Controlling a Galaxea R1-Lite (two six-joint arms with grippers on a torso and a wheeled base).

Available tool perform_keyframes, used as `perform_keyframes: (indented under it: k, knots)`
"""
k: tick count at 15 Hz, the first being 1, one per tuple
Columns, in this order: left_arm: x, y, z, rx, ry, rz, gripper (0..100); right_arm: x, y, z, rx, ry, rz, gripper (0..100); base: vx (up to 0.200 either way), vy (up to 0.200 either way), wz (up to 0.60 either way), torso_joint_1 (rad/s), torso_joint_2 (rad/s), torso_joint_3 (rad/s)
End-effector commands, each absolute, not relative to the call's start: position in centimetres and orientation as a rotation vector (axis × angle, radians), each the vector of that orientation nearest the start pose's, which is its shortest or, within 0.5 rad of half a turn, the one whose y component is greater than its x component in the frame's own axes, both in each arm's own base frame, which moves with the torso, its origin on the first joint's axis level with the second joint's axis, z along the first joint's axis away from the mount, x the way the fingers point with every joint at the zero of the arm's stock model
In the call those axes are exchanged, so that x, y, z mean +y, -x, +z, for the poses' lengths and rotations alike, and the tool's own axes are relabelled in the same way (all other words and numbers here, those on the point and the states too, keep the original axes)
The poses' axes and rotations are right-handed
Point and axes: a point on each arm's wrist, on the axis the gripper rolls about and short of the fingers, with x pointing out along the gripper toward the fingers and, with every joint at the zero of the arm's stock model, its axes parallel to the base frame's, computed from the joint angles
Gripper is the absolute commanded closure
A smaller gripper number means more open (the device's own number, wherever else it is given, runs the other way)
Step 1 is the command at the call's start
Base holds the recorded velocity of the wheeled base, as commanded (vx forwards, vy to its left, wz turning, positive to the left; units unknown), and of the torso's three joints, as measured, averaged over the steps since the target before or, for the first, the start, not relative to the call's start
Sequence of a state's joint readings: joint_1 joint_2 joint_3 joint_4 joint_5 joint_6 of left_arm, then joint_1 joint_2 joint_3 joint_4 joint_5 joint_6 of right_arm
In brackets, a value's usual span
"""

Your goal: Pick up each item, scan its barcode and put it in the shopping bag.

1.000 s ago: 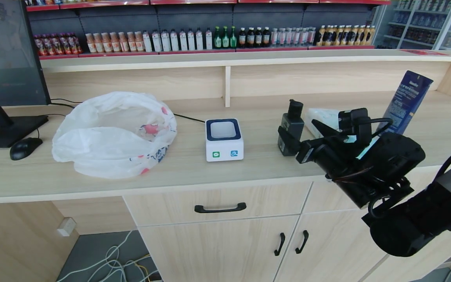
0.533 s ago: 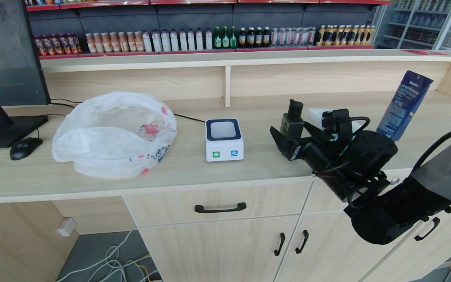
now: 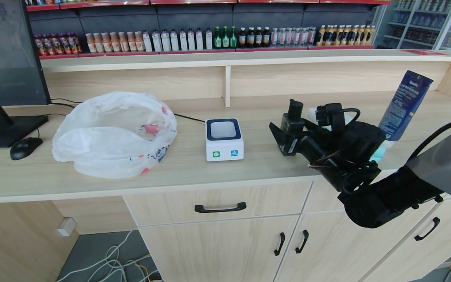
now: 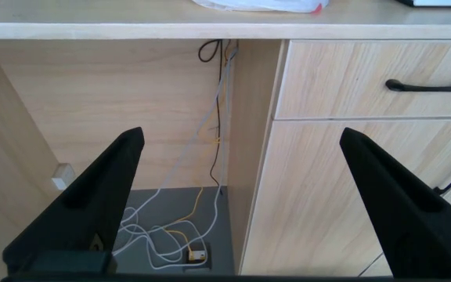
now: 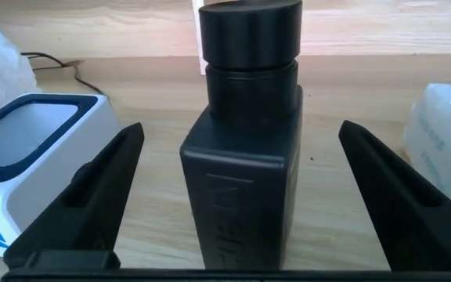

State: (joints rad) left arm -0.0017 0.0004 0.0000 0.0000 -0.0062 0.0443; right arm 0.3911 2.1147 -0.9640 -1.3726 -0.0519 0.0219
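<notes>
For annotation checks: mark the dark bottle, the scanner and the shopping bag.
dark bottle (image 5: 241,188), right wrist view, front face of its body.
scanner (image 3: 222,130), head view, its top window.
shopping bag (image 3: 104,145), head view, its near plastic side.

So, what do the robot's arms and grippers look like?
The left gripper and the right gripper each have two matte black fingers tapering to flat wedge tips. The right arm is black with rounded housings, then grey farther back. A black cable loops over its wrist, with thin reddish wires beside it. I see no markings.
</notes>
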Motion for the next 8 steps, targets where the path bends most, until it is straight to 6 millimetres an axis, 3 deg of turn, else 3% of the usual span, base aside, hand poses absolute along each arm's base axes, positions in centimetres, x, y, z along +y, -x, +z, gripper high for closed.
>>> perform_keyframes:
  k: [1, 8]
  knots:
    - [-0.01, 2.28, 7.55, 0.000, -0.044, -0.008, 0, 14.91, -36.56, 14.92, -0.209, -0.072, 0.325, 0, 0.000, 0.000, 0.00, 0.000, 0.00, 0.000]
    - [-0.01, 2.28, 7.58, -0.003, -0.043, -0.008, 0, 14.68, -36.94, 14.35, -0.198, -0.079, 0.294, 0, 0.000, 0.000, 0.00, 0.000, 0.00, 0.000]
